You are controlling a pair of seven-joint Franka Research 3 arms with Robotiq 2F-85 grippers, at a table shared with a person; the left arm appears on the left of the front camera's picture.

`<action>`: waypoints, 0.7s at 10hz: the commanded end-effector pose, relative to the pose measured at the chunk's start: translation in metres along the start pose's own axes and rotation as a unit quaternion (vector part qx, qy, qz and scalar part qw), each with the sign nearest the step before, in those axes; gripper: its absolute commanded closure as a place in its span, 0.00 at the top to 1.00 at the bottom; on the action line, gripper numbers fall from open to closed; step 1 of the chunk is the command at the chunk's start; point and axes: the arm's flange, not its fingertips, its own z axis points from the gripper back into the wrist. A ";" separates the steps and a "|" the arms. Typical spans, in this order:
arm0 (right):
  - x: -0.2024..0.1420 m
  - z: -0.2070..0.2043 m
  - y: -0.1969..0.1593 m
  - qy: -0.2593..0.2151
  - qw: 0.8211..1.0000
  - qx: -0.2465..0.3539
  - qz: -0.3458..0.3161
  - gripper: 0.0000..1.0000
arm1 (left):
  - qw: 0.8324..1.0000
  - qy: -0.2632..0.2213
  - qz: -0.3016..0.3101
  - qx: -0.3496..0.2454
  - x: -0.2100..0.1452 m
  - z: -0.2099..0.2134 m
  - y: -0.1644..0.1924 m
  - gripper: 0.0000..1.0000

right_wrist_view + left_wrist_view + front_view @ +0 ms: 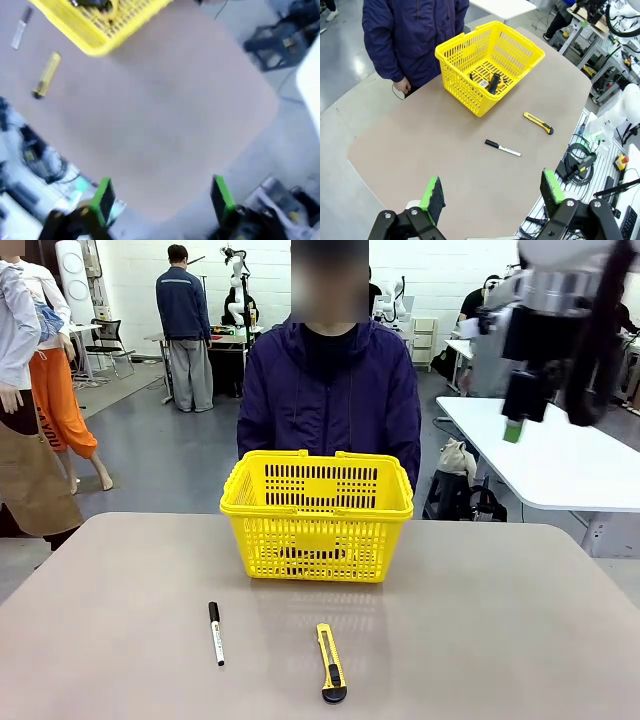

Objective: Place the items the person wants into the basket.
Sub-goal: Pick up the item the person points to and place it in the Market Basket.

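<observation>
We found the basket [490,65] standing on the table [435,150] just in front of the person [415,35], and inside it lay dark tools; the clearest was the black stapler [494,82], resting on the basket floor beside something with a pale label that we could not make out. We judged the stapler the heaviest of the wanted items, stiff and best gripped across its narrow body, while a pen would be light, smooth and apt to roll. Outside the basket, on the robot's side of it, lay the marker [503,148] and the knife [538,123], apart from each other and from the basket. The left gripper [492,197] hung high above the table's near edge with its jaws spread wide and nothing between them. The right gripper [162,197] was likewise wide apart and empty, well clear of the basket.
</observation>
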 end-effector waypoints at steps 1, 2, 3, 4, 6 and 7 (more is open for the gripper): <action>-0.032 -0.033 0.006 -0.038 0.998 0.012 -0.048 1.00 | 1.000 -0.007 -0.006 -0.007 -0.001 0.001 -0.001 1.00; -0.044 -0.039 -0.001 -0.048 0.996 0.022 -0.072 1.00 | 1.000 -0.007 -0.006 -0.007 -0.001 0.001 -0.001 1.00; -0.048 -0.045 -0.006 -0.047 0.995 0.032 -0.080 1.00 | 1.000 -0.007 -0.006 -0.007 -0.001 0.001 -0.001 1.00; -0.048 -0.048 -0.011 -0.040 0.994 0.040 -0.092 1.00 | 1.000 -0.007 -0.006 -0.007 -0.001 0.001 -0.001 1.00; -0.053 -0.046 -0.013 -0.029 0.996 0.029 -0.074 1.00 | 1.000 -0.007 -0.006 -0.007 -0.001 0.001 -0.001 1.00; -0.053 -0.046 -0.013 -0.029 0.996 0.029 -0.074 1.00 | 1.000 -0.007 -0.006 -0.007 -0.001 0.001 -0.001 1.00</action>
